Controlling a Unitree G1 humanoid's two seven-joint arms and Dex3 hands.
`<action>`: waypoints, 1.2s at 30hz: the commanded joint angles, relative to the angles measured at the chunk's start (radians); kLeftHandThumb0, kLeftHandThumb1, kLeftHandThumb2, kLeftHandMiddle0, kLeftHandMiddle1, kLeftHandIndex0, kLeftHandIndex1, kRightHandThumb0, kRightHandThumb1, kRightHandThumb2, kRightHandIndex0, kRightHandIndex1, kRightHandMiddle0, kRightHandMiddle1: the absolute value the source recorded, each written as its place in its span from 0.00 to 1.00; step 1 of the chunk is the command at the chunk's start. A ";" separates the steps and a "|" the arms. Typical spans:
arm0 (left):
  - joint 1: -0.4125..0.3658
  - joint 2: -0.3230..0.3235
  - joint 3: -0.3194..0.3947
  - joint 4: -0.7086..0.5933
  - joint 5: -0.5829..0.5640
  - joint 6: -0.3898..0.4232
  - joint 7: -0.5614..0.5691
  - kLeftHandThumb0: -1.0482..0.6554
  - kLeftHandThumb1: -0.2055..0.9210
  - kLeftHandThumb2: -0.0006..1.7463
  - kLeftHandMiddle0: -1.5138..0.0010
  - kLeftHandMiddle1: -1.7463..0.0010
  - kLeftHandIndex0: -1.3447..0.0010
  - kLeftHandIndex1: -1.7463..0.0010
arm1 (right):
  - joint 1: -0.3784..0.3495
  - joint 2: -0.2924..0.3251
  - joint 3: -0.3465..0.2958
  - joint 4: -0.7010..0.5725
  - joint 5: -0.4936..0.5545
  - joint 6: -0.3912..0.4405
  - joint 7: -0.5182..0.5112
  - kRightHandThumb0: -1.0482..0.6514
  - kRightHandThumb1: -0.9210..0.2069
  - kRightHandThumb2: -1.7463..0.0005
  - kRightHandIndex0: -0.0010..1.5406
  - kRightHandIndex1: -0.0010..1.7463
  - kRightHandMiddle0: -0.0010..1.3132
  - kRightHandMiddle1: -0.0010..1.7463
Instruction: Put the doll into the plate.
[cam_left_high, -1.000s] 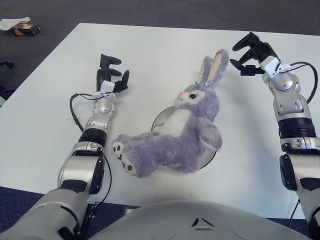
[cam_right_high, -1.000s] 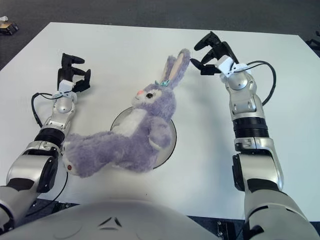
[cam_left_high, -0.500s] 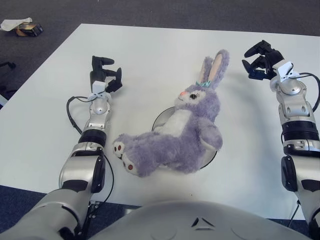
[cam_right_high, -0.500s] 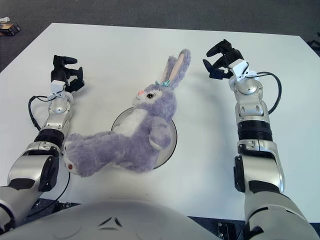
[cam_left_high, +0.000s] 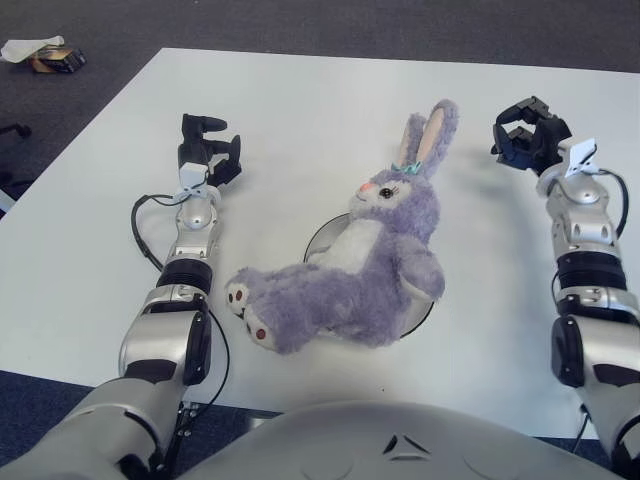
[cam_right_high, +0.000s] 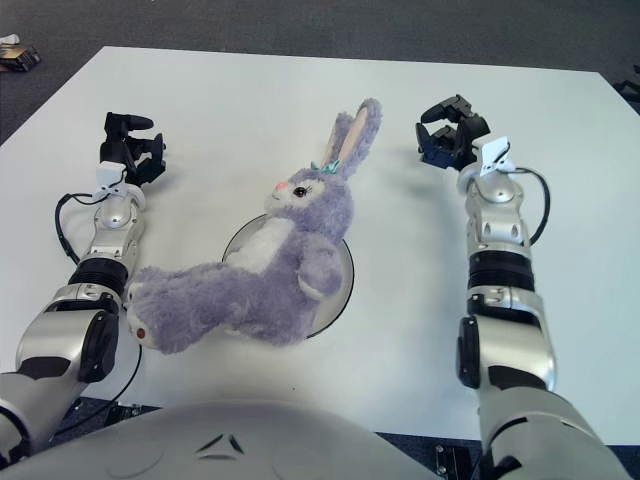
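1. Broadly: white rectangular table (cam_left_high: 300, 120) carries everything; dark carpet beyond its edges. Both arms extend forward over it, one on each side of the toy.

2. Doll: lilac plush rabbit doll with white belly and long pink-lined ears (cam_left_high: 370, 265). It lies on its side, torso over the plate, head beyond its far rim, legs and feet trailing off the rim toward the robot's left, ears pointing away from the robot. Judgement: light, soft, compressible, not fragile; pile fabric should give good friction. Limbs and ears are floppy, so lifting by an ear or foot would let the body swing. Best hold looks like the torso, pinched across the chest or under the arms.

3. Plate: round grey shallow plate (cam_left_high: 425, 310), mostly hidden under the doll; rim shows at the near right and beside the white belly. Judgement: the doll is bigger than the plate, so overhang is unavoidable; task reads as essentially done.

4. Right hand (cam_left_high: 531, 140): raised above the table right of the ears, well apart from them; fingers curled inward, nothing in them.

5. Left hand (cam_left_high: 205, 155): left of the doll, well apart; fingers clenched loosely, empty.
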 joint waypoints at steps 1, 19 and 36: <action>0.059 -0.029 0.004 0.015 -0.022 0.020 -0.035 0.61 0.86 0.37 0.70 0.21 0.83 0.00 | 0.048 0.063 -0.010 0.004 0.020 -0.007 -0.045 0.61 0.34 0.41 0.30 0.94 0.22 1.00; 0.131 -0.046 0.035 -0.137 -0.121 0.048 -0.181 0.61 0.67 0.54 0.61 0.17 0.80 0.00 | 0.060 0.230 -0.072 0.172 0.131 -0.393 -0.040 0.61 0.56 0.27 0.44 0.86 0.39 1.00; 0.230 -0.068 0.029 -0.355 -0.122 0.151 -0.214 0.61 0.46 0.74 0.54 0.07 0.73 0.00 | 0.180 0.282 -0.061 0.092 0.137 -0.474 -0.022 0.61 0.77 0.09 0.51 1.00 0.50 0.94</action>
